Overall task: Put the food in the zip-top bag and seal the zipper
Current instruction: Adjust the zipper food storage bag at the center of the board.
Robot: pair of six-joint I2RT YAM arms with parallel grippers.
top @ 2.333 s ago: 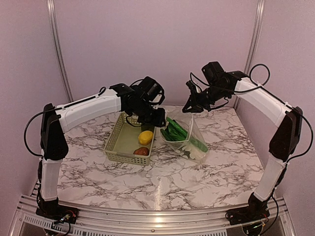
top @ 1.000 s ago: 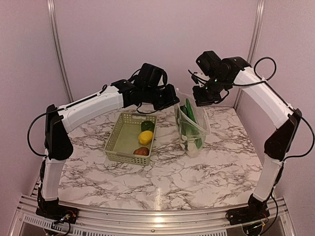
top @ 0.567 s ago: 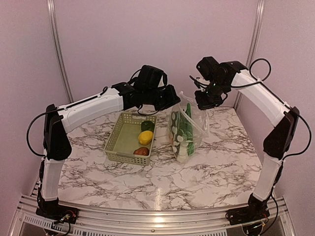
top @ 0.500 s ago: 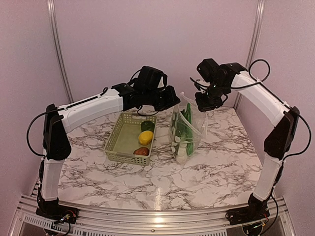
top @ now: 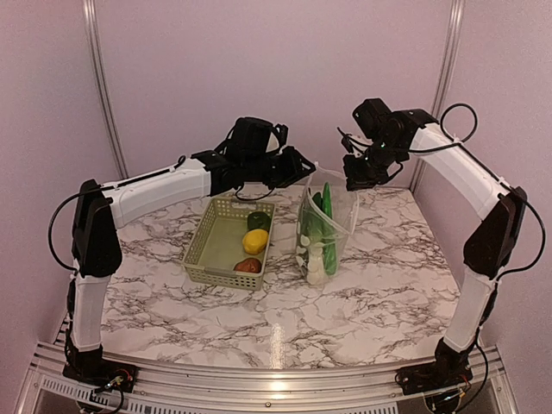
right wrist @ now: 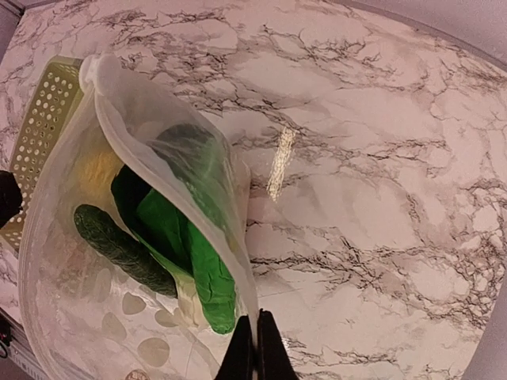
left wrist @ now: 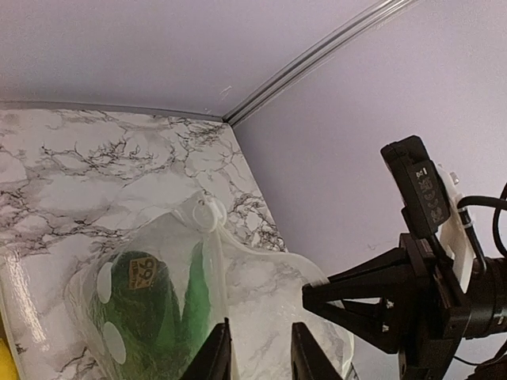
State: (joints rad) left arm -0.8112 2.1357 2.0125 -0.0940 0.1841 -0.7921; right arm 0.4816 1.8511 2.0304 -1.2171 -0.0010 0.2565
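Basket (top: 194, 252) of pale green lattice sits left of centre on the marble desk (top: 388, 285). It holds a dark green piece (top: 257, 221), a yellow fruit (top: 254, 241) and a brown piece (top: 247, 266). Just right of it the zip-top bag (top: 336, 237) stands upright, mouth up, with green vegetables (top: 322, 211) and a white piece (top: 316, 269) inside. Left fingers (top: 304, 172) are parted at the bag's left rim, which runs down between them. Right fingers (right wrist: 255, 352) are clenched on the opposite rim.
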